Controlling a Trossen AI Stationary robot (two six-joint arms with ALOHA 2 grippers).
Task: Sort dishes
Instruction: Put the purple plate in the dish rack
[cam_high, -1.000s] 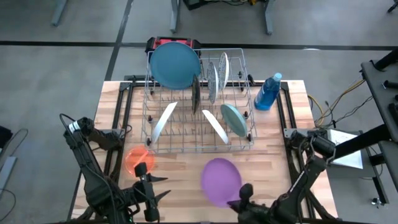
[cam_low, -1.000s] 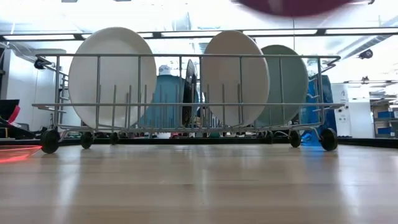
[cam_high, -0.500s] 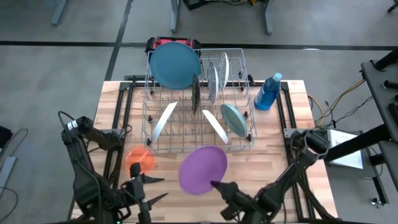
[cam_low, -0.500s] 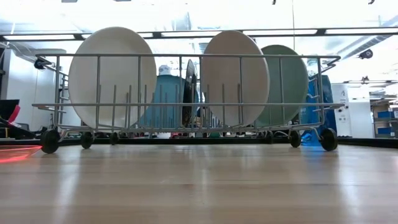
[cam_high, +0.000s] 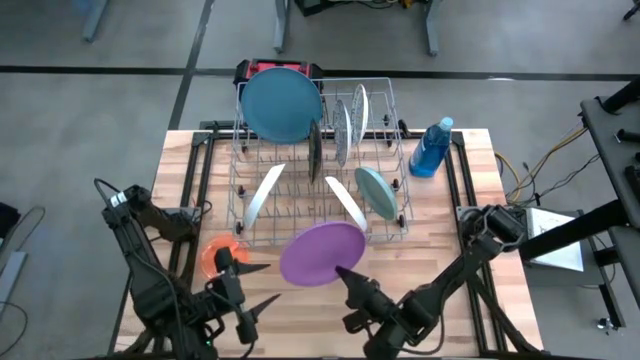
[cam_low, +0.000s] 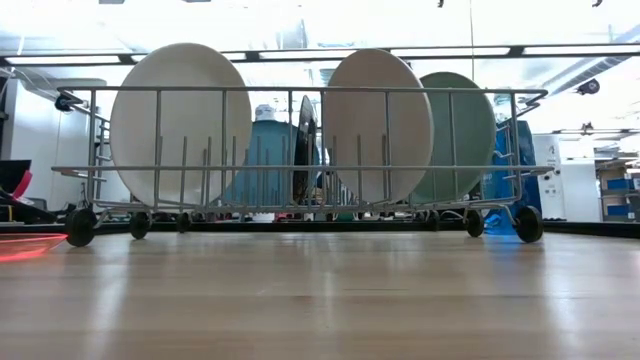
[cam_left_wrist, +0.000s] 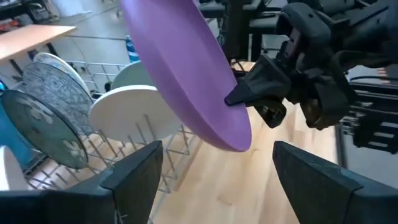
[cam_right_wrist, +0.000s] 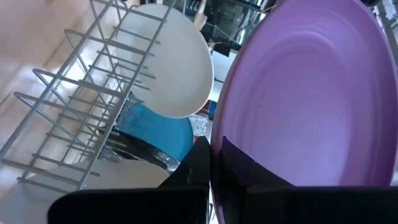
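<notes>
**Inspector A:** Supporting surface?

**Inspector B:** A light wooden slatted table (cam_high: 455, 250) on a dark frame.

**Inspector A:** What rests directly on it?

**Inspector B:** Three items. A silver wire dish rack (cam_high: 396, 232) on small wheels, standing beyond both grippers. A blue plastic spray-type bottle (cam_high: 431, 149), just beside the rack's far corner, well away from the right gripper (cam_high: 345, 276). A small translucent orange round plate (cam_high: 214, 250), lying flat near the rack's front corner, just behind the left gripper (cam_high: 256, 285).

**Inspector A:** Contact between rack and bottle?

**Inspector B:** Cannot tell.
</notes>
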